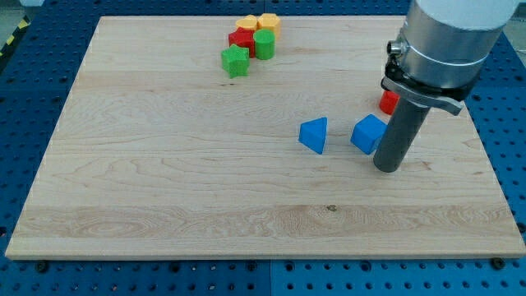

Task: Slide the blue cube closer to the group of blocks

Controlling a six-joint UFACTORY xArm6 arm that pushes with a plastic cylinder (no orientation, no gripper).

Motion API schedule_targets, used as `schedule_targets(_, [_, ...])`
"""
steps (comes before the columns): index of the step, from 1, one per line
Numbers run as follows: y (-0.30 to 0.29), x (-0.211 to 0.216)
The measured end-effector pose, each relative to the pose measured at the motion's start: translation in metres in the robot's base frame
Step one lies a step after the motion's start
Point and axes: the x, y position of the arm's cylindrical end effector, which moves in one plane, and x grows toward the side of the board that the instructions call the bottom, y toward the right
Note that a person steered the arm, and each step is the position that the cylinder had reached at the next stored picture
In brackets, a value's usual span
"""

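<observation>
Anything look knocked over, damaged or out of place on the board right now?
Nothing damaged. The blue cube sits beside my tip, far from the group at the view's top. A red block lies half hidden behind the arm.

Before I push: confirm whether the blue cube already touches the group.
No: the blue cube sits beside my tip, far from the group.

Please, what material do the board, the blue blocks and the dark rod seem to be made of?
The board: light wood, matte, with visible grain lines and a small knot. The blue cube and blue triangular block: probably plastic, matte and evenly coloured. The rod: dark and smooth, perhaps metal or plastic; my tip stands right beside the cube, at its right.
</observation>
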Motion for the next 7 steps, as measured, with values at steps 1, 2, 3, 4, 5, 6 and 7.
schedule_targets(1, [0.000, -0.005])
schedule_targets(2, [0.000, -0.021])
schedule_targets(3, [-0.001, -0.023])
schedule_targets(4, [-0.004, -0.046])
schedule_targets(5, [-0.012, -0.066])
schedule_targets(6, [-0.031, -0.079])
schedule_targets(7, [-0.058, -0.093])
